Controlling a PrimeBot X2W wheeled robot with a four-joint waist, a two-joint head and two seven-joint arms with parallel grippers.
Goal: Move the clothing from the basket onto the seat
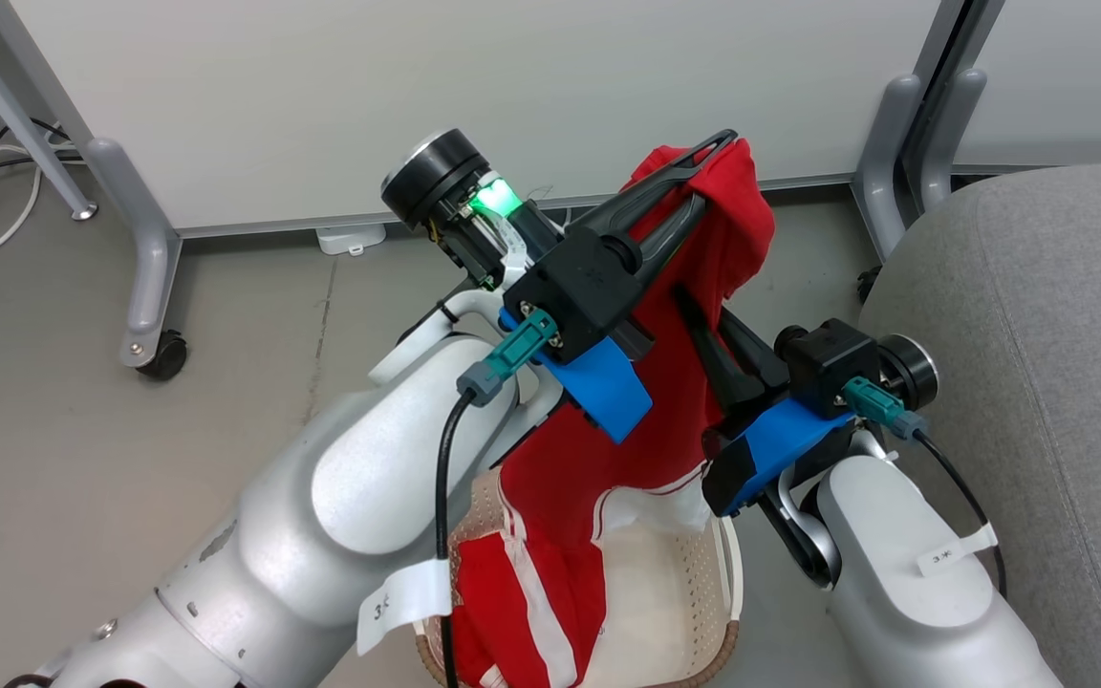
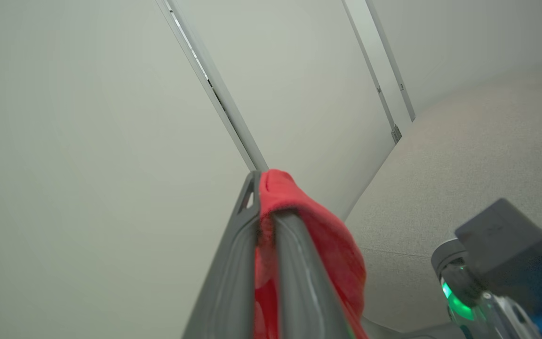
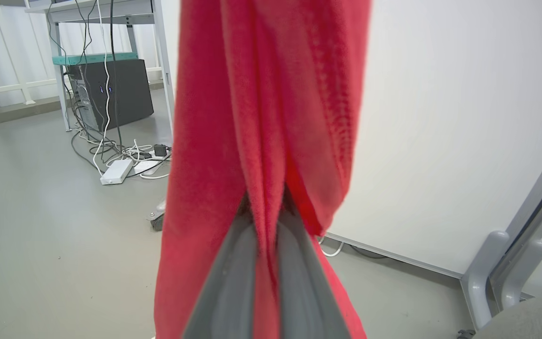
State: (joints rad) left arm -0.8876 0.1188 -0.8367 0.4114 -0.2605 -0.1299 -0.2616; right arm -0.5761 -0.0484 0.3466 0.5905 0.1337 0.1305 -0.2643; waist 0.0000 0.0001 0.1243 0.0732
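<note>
Above the cream-white perforated plastic basket [image 1: 694,583], the left gripper [image 1: 694,177] clamps the bright red soft-fabric garment [image 1: 608,459] at its top and the right gripper [image 1: 699,330] clamps it lower. Step: lift-out; the hem hangs inside the basket. Next: raise clear, then carry right onto the grey upholstered seat [image 1: 1038,334].

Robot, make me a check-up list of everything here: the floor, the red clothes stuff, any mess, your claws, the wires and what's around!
Surface: grey floor, smooth.
Job's things: clothing, one red piece lifted over the basket, another lying inside; seat beside it, no clothing on it.
Clutter: white power strip on the floor.
Grippers: left gripper and right gripper both shut on the clothing.
Cables: loose cables by the computer tower.
Surroundings: white partition panels on wheeled feet.
</note>
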